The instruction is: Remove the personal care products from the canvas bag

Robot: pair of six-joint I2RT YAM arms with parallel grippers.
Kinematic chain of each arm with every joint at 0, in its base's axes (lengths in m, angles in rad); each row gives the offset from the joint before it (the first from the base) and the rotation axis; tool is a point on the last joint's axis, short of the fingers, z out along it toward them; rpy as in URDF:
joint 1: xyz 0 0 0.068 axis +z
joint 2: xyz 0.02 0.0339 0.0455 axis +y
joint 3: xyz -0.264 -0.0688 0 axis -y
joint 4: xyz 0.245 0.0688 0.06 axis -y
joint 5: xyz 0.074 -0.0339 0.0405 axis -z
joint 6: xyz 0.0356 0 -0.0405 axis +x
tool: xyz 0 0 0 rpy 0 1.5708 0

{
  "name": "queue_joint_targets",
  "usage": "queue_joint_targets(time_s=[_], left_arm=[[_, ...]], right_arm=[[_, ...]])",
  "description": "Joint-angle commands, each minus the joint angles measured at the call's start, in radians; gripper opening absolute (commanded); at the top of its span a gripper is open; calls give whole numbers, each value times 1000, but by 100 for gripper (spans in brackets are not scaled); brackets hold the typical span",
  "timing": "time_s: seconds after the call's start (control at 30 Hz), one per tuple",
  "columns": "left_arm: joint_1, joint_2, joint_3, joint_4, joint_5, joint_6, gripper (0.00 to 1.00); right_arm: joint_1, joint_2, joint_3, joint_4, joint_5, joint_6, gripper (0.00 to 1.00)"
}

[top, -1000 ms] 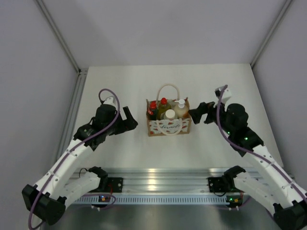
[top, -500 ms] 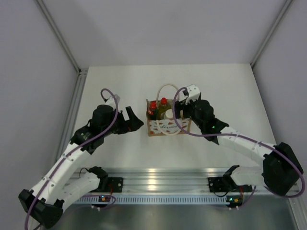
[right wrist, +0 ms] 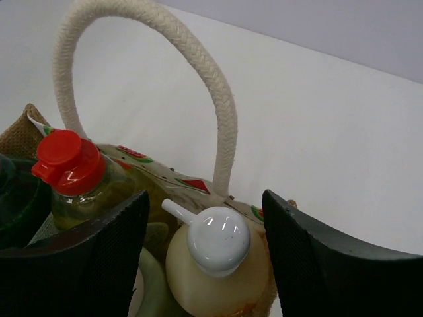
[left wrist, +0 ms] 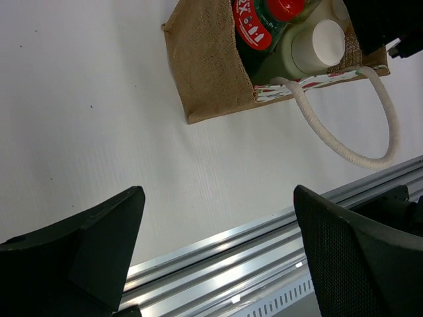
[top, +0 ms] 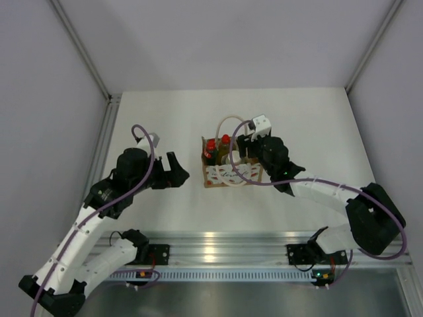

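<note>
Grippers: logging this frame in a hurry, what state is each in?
Left gripper: open, empty.
Right gripper: open, straddling the pump bottle.

We see the canvas bag (top: 230, 176), tan with a white red-marked front, upright mid-table, far handle (right wrist: 198, 66) standing, near handle (left wrist: 370, 132) flopped forward, four bottles upright inside, cream pump bottle (right wrist: 215, 267) far right, red-capped yellow bottle (right wrist: 76, 181) beside it, dark green bottle (left wrist: 254, 33) left, white-capped pale green bottle (left wrist: 317, 46) nearest.
</note>
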State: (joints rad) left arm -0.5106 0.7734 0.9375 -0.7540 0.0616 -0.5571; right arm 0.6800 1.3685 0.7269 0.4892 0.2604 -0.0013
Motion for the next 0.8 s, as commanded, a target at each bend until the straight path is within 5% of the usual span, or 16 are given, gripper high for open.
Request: queue_joint_targets(time_s=[0.0, 0.33, 0.77], left_arm=[[-3, -22, 46, -53, -37, 49, 98], [-3, -49, 67, -96, -45, 83, 98], [-3, -75, 83, -142, -51, 126, 98]], right_arm=[[6, -3, -10, 127, -12, -8, 67], [-17, 21, -61, 166, 4, -14, 65], [-36, 86, -52, 249, -21, -54, 47]])
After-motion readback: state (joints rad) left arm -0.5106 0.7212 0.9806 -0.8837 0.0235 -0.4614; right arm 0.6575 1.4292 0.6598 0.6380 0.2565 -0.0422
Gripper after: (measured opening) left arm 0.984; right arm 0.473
